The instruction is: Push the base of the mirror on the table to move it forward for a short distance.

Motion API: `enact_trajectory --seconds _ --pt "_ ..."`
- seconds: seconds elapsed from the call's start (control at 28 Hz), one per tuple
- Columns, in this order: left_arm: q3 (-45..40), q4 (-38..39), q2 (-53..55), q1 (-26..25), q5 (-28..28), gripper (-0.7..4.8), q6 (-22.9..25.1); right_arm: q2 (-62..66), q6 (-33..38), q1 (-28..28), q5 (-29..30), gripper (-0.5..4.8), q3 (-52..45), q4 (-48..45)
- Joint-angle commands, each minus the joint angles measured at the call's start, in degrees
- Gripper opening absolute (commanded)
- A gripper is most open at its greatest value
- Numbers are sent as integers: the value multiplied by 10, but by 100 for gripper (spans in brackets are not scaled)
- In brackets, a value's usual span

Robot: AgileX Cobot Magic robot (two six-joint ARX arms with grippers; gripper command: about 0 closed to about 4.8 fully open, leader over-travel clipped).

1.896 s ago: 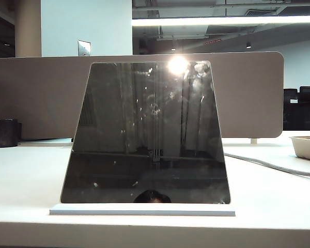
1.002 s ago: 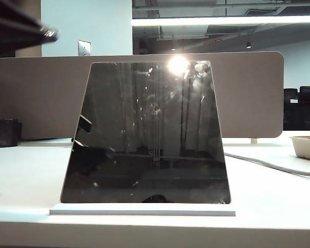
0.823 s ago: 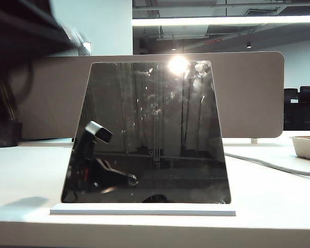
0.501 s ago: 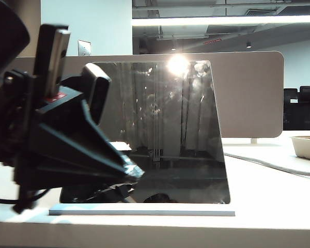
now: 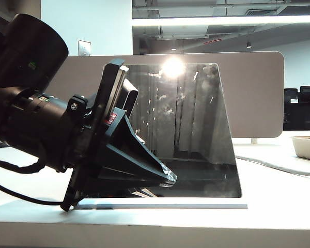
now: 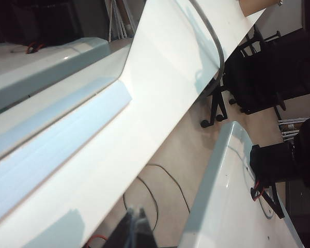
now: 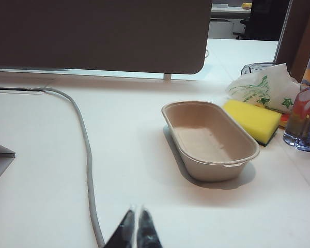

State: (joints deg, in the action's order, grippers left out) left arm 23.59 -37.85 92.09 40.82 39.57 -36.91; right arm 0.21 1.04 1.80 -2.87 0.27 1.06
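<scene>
We had the left gripper (image 5: 168, 178) down low against the front of the mirror (image 5: 196, 129), fingers pinched together with nothing between them, tips just above the base of the mirror (image 5: 206, 205) near its middle. From the wrist cam the same fingertips (image 6: 135, 232) looked closed tight, with the pale slab (image 6: 57, 139) running past them on the table (image 6: 165, 77).

The mirror stood upright on its slab near the front edge of the table, the beige partition board (image 5: 253, 93) well behind it. It looked a bit skewed to us rather than square-on, hard to be sure though.

The right gripper (image 7: 136, 227) sat off to the mirror's right, fingers nearly touching and empty, hovering over bare table near a grey cable (image 7: 85, 155) and a paper tray (image 7: 209, 139), with a yellow sponge (image 7: 252, 120) beyond that.

Our take on doing the push well: contact should go on the slab edge, not the glass, and nearer the middle of the slab than the end, otherwise it'll probably pivot instead of sliding straight. Slow and low, since a tall panel could tip.
</scene>
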Motion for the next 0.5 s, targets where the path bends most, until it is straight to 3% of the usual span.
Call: enact_trajectory --seconds 0.04,0.36,0.5 --pt "-5 45 2 1 -14 -1 -26 0 0 0 0 22 0 -9" --pt "-5 56 -81 9 -14 -1 -37 0 0 0 0 22 0 -9" --pt "-5 57 -111 14 -55 -1 -31 0 0 0 0 22 0 -9"
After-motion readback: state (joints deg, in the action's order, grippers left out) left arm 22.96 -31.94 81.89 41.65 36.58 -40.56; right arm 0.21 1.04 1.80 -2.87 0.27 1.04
